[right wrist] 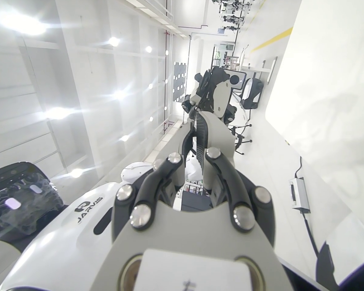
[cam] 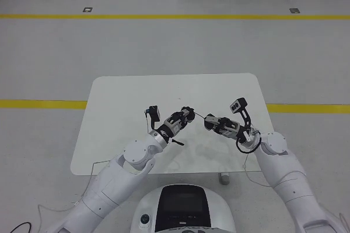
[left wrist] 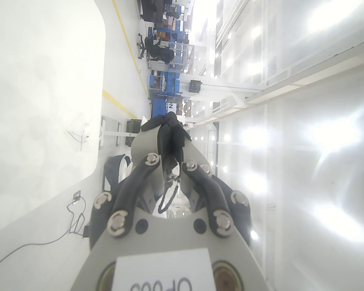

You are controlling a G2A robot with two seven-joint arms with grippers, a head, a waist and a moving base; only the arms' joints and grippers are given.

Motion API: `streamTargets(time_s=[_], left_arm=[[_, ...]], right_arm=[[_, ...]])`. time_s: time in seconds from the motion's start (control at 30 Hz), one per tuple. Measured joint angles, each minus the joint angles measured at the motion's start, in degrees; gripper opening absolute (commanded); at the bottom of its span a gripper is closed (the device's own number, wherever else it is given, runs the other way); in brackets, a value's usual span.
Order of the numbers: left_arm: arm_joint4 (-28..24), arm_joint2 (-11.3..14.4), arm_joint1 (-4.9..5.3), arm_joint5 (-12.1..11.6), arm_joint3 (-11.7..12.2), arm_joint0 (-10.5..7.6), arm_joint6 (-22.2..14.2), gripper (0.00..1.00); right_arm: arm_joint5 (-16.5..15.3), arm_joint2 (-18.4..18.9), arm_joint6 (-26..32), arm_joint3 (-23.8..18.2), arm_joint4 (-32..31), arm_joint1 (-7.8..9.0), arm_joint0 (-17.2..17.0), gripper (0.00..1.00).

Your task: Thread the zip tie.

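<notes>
Table [cam: 122,105], one, sits below left claw [cam: 192,112] and right claw [cam: 208,119], two in all, both pinched together, tips near.

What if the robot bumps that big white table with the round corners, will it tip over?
Probably not: the white table has a broad, flat top, so a bump seems unlikely to tip it. It might scoot instead; the small foot under its near edge could be a wheel, though that is unclear.
</notes>
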Motion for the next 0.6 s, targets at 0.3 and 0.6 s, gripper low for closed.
streamTargets(time_s=[0.3, 0.6], left_arm=[[0.00, 0.00, 0.00, 0.00, 0.00, 0.00, 0.00, 1.00], [0.00, 0.00, 0.00, 0.00, 0.00, 0.00, 0.00, 1.00]], right_arm=[[0.00, 0.29, -0.02, 0.53, -0.33, -0.18, 0.21, 0.00], [0.00, 2.04, -0.37, 0.47, -3.01, 0.22, 0.44, 0.00]])
